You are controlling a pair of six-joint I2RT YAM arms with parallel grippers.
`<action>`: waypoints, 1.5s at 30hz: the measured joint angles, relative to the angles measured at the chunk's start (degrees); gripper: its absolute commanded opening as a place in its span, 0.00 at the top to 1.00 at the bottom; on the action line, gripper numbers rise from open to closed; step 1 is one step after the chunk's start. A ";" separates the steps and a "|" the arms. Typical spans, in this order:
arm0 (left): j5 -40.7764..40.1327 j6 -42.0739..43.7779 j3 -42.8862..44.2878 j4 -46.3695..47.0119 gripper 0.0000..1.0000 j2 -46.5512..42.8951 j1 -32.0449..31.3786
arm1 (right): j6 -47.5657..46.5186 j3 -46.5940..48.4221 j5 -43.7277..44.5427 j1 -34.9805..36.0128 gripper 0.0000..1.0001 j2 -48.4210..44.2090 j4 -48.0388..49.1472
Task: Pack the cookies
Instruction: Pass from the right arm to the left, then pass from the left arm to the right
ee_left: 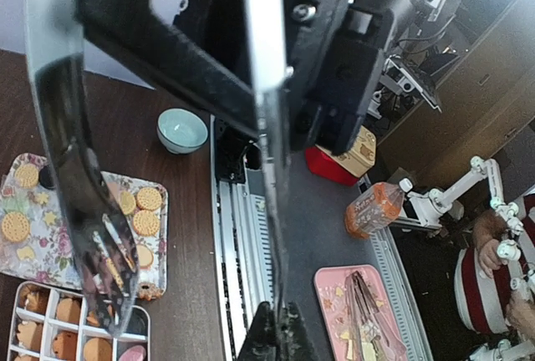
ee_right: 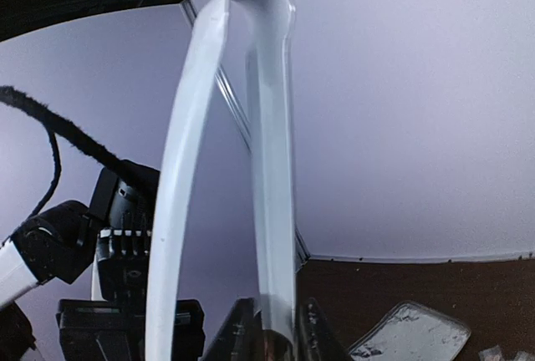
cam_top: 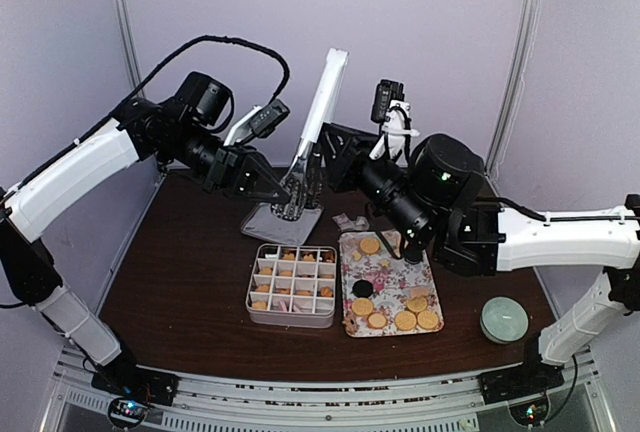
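Observation:
Metal tongs (cam_top: 322, 102) stand upright over the back of the table, bend on top, between my two grippers. My left gripper (cam_top: 283, 188) is shut on one arm of the tongs (ee_left: 266, 169), low down near the tips (ee_left: 284, 327). My right gripper (cam_top: 325, 159) has its fingers around the other arm (ee_right: 272, 169); a thin gap shows beside one finger (ee_right: 276, 327). Golden cookies (cam_top: 405, 320) and two dark cookies (cam_top: 362, 289) lie on the floral tray (cam_top: 347, 252). More cookies (cam_top: 290, 287) fill the divided box (cam_top: 252, 287).
A clear lid (cam_top: 280, 222) lies on the table under the tongs' tips. A crumpled wrapper (cam_top: 350, 222) sits behind the floral tray. At the right front stands a pale green bowl (cam_top: 503, 319).

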 measured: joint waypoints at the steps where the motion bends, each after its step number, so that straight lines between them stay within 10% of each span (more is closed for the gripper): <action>1: -0.09 0.92 0.31 -0.90 1.00 0.22 0.00 | 0.28 -0.13 -0.92 -0.44 0.36 -0.26 -0.52; 6: -1.01 8.33 2.95 -8.00 1.00 1.92 0.00 | 4.79 -5.18 -14.27 -6.93 0.12 -6.12 -5.05; 16: -9.18 23.04 4.55 -19.96 1.00 5.38 0.00 | 8.79 -3.65 -43.28 -16.76 0.09 -11.15 -17.05; 33: -16.79 29.14 4.66 -23.15 1.00 5.38 -0.22 | 8.72 3.67 -57.22 -17.62 0.46 -4.33 -30.21; 45: -16.94 30.38 3.61 -23.43 1.00 5.38 -0.98 | 11.96 3.93 -61.22 -18.56 0.49 -2.84 -26.12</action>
